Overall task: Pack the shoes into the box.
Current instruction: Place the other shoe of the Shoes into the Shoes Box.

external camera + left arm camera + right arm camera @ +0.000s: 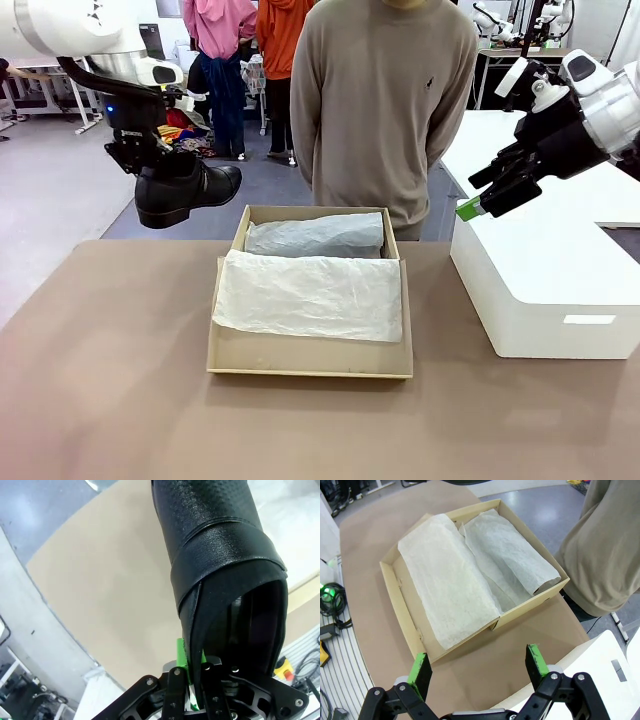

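A glossy black shoe (pixel 183 192) hangs in the air above the table's far left, toe pointing right toward the box. My left gripper (pixel 140 152) is shut on its heel collar; in the left wrist view the shoe (pixel 220 565) rises from between the green pads (pixel 182 652). The tan box (pixel 310 360) lies open mid-table, lined with white tissue paper (pixel 310 295); a tissue-wrapped bundle (pixel 315 236) lies along its far side. My right gripper (pixel 478 205) hovers open above the white block, and in its wrist view the gripper (pixel 478 667) looks down on the box (pixel 407 625).
A large white block (pixel 545 290) stands at the table's right. A person in a beige sweater (pixel 385 110) stands at the far edge behind the box. Bare brown tabletop (pixel 110 380) lies left of and in front of the box.
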You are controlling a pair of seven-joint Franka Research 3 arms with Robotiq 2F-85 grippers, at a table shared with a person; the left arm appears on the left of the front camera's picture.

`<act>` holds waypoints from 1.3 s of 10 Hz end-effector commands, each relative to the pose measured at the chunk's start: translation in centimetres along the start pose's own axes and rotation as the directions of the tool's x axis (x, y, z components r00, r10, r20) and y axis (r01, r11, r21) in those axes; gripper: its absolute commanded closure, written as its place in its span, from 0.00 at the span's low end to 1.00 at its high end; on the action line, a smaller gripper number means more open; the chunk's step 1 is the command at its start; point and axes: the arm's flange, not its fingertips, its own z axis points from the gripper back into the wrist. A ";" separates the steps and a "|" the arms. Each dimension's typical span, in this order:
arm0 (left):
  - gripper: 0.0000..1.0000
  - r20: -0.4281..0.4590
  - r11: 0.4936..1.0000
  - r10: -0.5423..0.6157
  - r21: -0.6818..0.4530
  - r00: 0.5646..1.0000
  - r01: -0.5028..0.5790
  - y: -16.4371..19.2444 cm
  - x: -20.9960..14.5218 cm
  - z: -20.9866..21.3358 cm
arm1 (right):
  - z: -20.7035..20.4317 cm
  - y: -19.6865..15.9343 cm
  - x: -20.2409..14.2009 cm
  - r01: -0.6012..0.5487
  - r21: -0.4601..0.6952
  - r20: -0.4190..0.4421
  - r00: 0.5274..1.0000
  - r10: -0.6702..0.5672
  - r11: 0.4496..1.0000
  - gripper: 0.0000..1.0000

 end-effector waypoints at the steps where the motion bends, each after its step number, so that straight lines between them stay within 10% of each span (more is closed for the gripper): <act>1: 1.00 0.009 1.000 -0.015 -0.005 1.000 0.015 0.4 0.0 0.3 | -0.1 -0.3 0.0 -0.011 0.013 0.022 1.000 0.011 1.000 0.00; 6: 1.00 -0.005 1.000 -0.001 -0.001 1.000 0.001 0.1 0.2 -0.3 | -0.1 -0.3 0.0 -0.011 0.013 0.022 1.000 0.011 1.000 0.00; 13: 1.00 0.044 0.776 0.629 0.030 0.776 -0.631 -10.1 1.4 2.6 | -0.1 -0.3 0.0 -0.011 0.013 0.022 1.000 0.011 1.000 0.00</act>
